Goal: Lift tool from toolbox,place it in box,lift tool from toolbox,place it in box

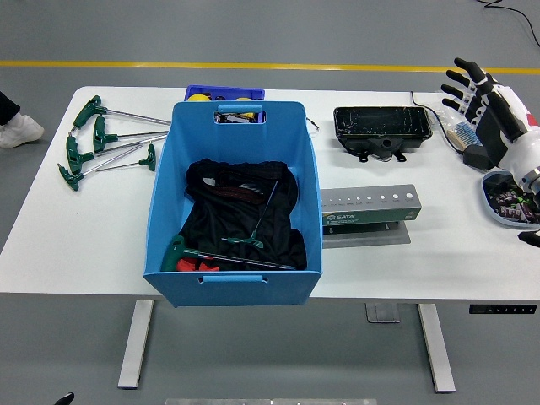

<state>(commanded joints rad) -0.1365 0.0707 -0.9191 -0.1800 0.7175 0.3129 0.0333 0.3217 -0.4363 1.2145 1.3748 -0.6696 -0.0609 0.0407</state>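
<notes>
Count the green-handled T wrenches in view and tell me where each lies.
7: five on the table left of the blue bin, at; two inside, at. Others may be hidden.
</notes>
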